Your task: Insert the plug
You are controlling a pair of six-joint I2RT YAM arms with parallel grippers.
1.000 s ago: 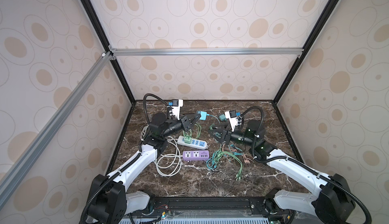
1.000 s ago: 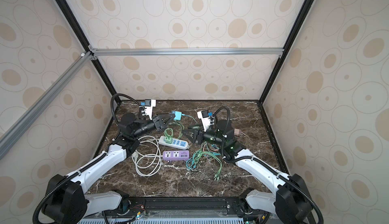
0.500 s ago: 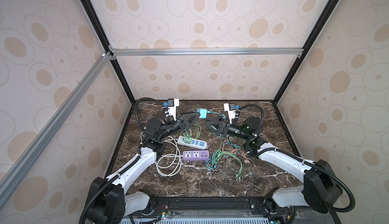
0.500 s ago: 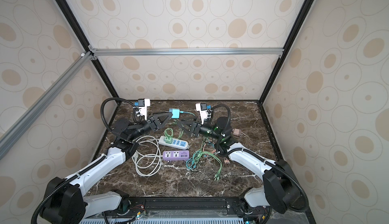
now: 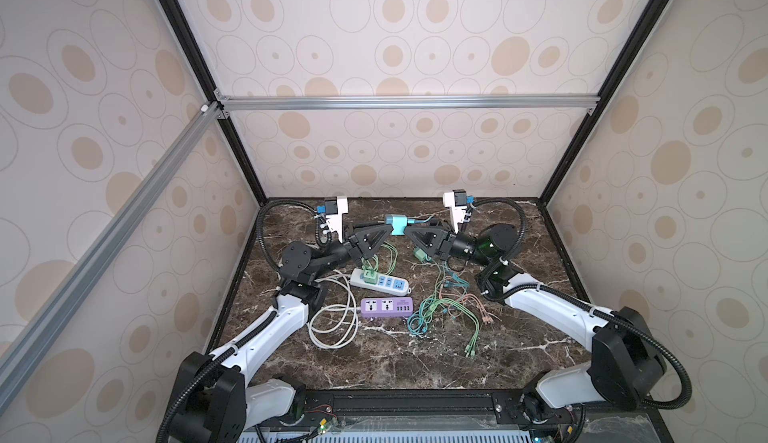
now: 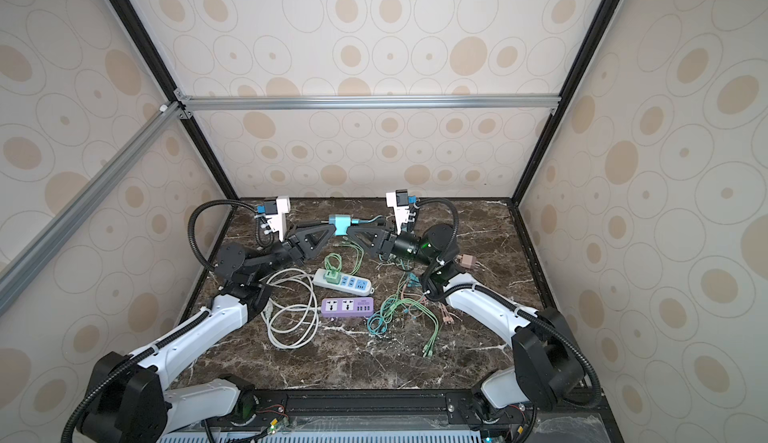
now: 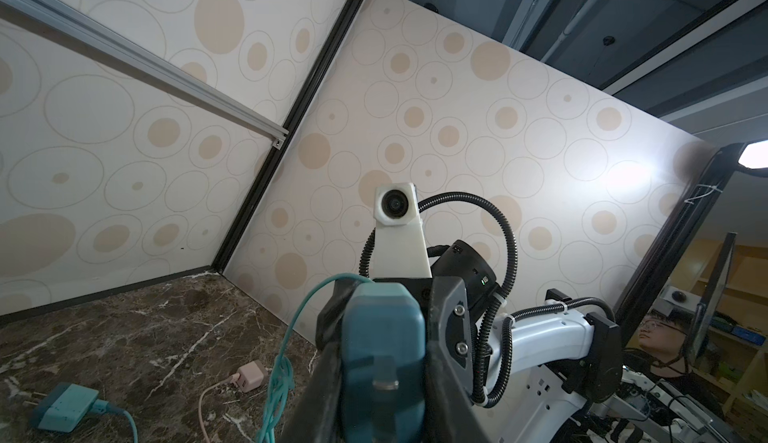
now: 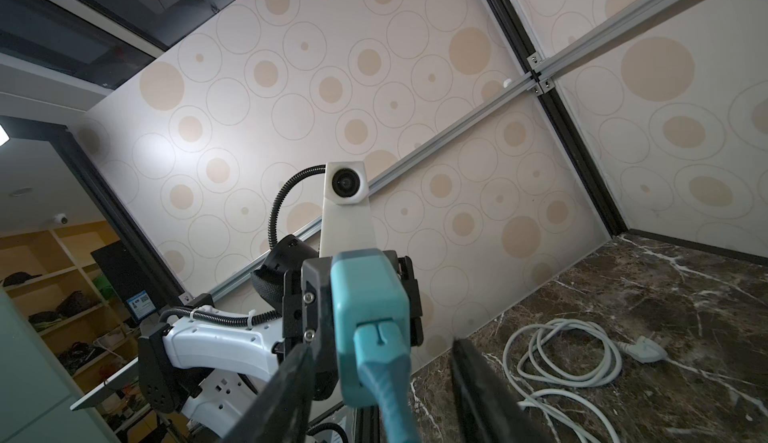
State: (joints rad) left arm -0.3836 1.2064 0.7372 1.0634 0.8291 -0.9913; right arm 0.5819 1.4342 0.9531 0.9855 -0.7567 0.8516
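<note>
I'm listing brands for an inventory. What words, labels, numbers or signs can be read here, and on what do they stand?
No text can be read in any view.
purple power strip: faint print near its small ports, too small to read.
white power strip: no legible marking.
teal plug: no print on the faces shown.
monitor screen: a bright window, blurred.
</note>
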